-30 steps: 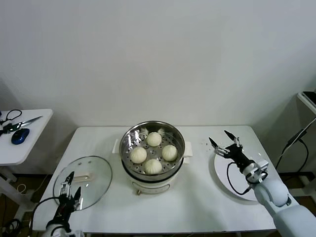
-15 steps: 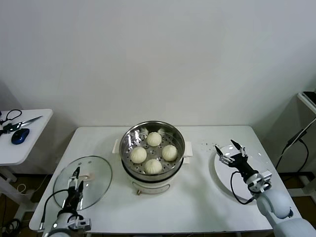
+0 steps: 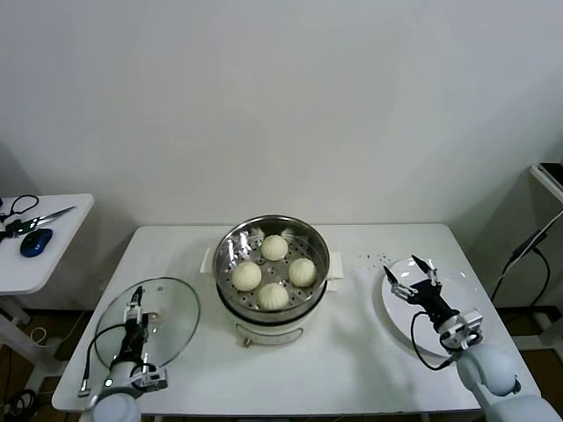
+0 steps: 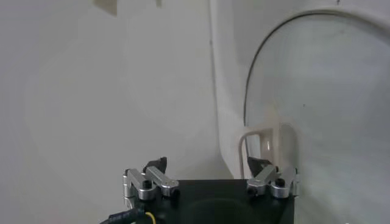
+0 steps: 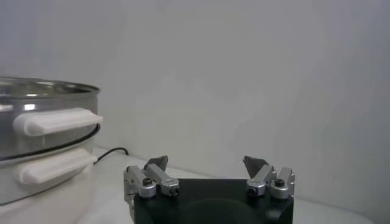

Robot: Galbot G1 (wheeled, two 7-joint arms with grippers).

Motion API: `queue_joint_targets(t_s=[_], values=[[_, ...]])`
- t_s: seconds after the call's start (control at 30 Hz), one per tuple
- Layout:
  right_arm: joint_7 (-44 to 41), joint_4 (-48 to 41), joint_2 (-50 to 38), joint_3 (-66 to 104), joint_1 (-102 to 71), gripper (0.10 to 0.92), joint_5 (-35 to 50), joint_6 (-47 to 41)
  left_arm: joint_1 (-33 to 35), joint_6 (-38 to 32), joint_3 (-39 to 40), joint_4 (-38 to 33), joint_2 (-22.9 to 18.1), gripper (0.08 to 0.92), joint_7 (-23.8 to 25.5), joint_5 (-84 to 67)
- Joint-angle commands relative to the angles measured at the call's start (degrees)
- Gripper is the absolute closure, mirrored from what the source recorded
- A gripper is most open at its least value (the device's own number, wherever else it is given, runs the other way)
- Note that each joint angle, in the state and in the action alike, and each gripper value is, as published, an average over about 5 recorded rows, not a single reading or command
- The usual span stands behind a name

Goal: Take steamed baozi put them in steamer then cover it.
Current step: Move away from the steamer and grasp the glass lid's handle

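So your four steamed baozi (image 3: 274, 272) sit in the steamer (image 3: 273, 264). Only the cover (image 3: 149, 323) remains; left gripper (image 3: 135, 318) is spread wide over its handle, right gripper (image 3: 415, 277) apart too.

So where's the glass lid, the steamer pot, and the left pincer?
glass lid (image 3: 171, 316): head view, on the bare glass.
steamer pot (image 3: 230, 243): head view, on its steel rim.
left pincer (image 3: 136, 308): head view, between its open fingertips, over the lid's handle.
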Motion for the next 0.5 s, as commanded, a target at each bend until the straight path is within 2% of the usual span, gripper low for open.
queue_joint_targets(t_s=[0.03, 0.13, 0.5], values=[[-0.5, -0.4, 0.8, 0.4, -0.5, 0.203, -1.6, 0.3, -3.1, 1.7, 0.6, 4.3, 0.3, 0.181, -2.2, -0.5], [-0.6, -0.4, 1.3, 0.4, -0.5, 0.203, -2.1, 0.4, -3.0, 1.6, 0.6, 4.6, 0.4, 0.229, -2.1, -0.5], [-1.0, -1.1, 2.1, 0.6, -0.2, 0.203, -3.2, 0.8, -2.6, 1.2, 0.6, 4.8, 0.4, 0.545, -2.0, -1.2]])
